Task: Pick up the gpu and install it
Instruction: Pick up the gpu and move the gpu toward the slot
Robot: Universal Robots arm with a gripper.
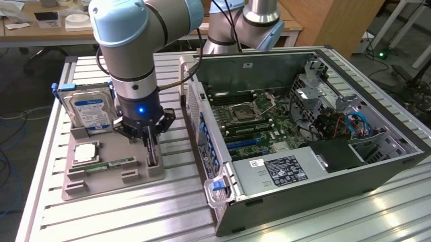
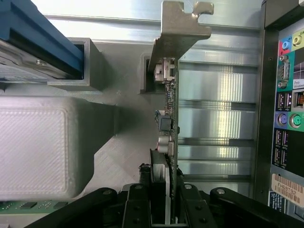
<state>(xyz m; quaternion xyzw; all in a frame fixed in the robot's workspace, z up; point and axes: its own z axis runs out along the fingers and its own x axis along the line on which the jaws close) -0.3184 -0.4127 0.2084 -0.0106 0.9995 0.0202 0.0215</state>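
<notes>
The gpu (image 1: pixel 152 155) stands on its edge in a slot of the grey parts holder (image 1: pixel 101 184), on the exterior view's left of the open computer case (image 1: pixel 303 126). In the wrist view the gpu (image 2: pixel 172 109) appears edge-on as a thin green board with small components, and its silver end bracket (image 2: pixel 179 28) is at the far end. My gripper (image 1: pixel 149 137) reaches straight down over the card. Its black fingers (image 2: pixel 156 175) press against both faces of the board, so the gripper (image 2: pixel 168 192) is shut on it. The card still sits in the holder.
A silver hard drive with a blue label (image 1: pixel 91 112) stands in the holder beside the gripper. A narrow green memory stick (image 1: pixel 108 165) and a square chip (image 1: pixel 86 151) lie nearby. The case's rear port panel (image 2: pixel 285 118) is close alongside the card. A slatted aluminium table (image 1: pixel 135 222) carries everything.
</notes>
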